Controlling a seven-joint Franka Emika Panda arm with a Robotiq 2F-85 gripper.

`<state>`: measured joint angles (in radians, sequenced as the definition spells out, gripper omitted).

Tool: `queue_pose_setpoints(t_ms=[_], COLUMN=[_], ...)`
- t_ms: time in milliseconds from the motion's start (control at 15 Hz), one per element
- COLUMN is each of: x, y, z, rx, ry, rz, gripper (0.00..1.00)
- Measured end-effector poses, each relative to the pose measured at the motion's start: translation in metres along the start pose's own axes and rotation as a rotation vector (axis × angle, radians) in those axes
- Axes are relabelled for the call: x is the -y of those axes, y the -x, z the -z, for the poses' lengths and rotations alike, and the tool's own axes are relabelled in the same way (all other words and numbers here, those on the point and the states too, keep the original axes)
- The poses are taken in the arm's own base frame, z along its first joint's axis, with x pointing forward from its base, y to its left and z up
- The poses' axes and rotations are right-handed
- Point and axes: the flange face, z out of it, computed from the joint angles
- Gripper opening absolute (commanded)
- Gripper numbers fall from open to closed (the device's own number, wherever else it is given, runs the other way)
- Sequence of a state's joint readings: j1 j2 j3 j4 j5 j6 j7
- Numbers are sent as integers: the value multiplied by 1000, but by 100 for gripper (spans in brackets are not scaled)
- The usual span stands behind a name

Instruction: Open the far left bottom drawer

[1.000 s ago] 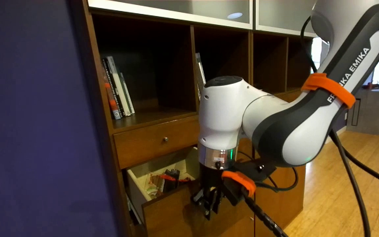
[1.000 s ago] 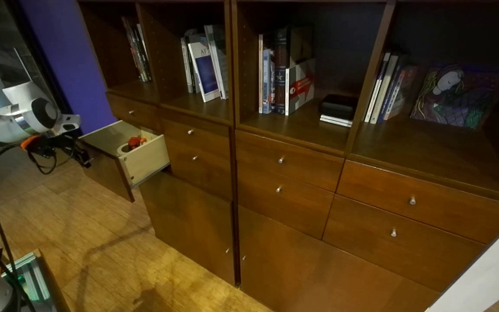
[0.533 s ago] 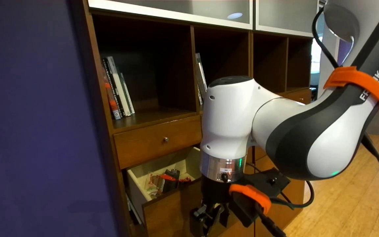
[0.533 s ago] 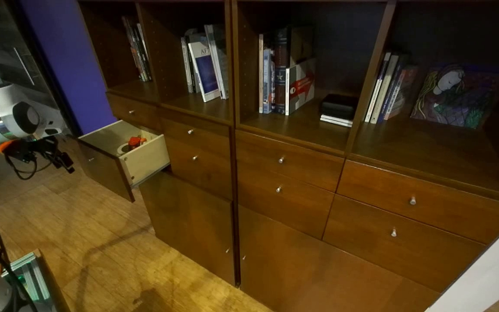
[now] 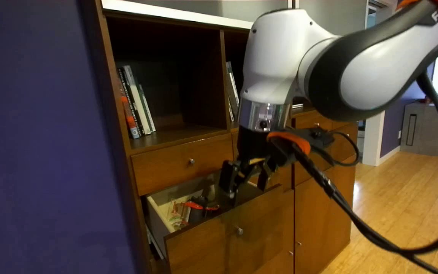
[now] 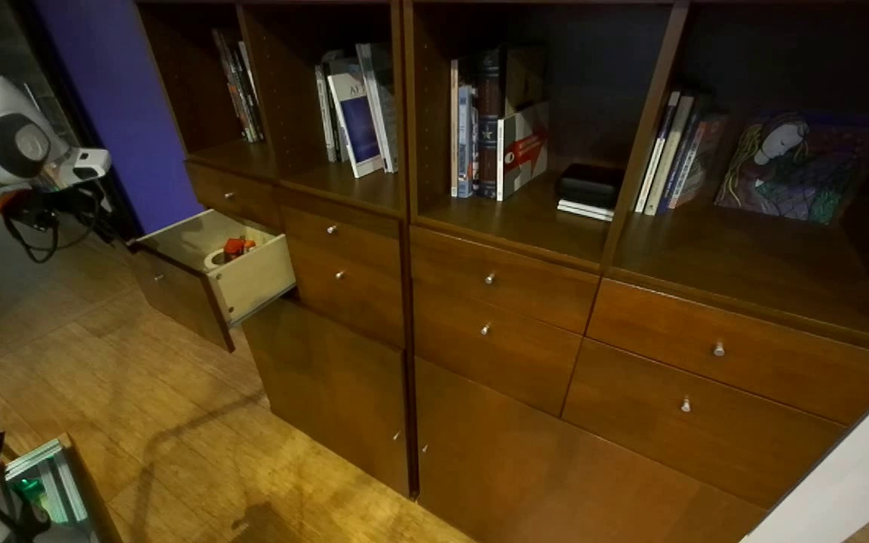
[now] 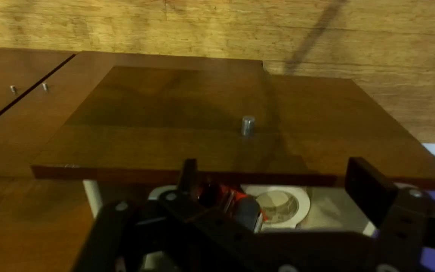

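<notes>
Claw point(image 7: 273, 165) spread wide near the front top edge of the far left bottom drawer point(image 5: 200, 247), apart from its knob point(image 7: 248, 126)! Drawer juts from the cabinet point(image 6: 495, 422), floor point(image 6: 201, 422) stretching below.

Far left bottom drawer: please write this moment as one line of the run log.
far left bottom drawer: pulled out | knob: ungripped | gripper: open, empty | drawer above: shut | task: looks done
</notes>
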<state>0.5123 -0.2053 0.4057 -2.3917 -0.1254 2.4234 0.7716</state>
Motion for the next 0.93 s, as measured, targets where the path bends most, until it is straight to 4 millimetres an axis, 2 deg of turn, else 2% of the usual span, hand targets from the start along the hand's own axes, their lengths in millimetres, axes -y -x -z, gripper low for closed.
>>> queue_pose_setpoints(t_ms=[333,467,667,800,933], x=[-15,-15,-20,-23,-22], y=[-35,-47,-71,-83,-87], z=[85,109,127,128,126], rx=[-116,-160,-201,-210,-207], ry=[-29,-41,-42,-40,-40], rz=[-35,-32,-46,-49,-48], gripper=[100,100,100,100,100])
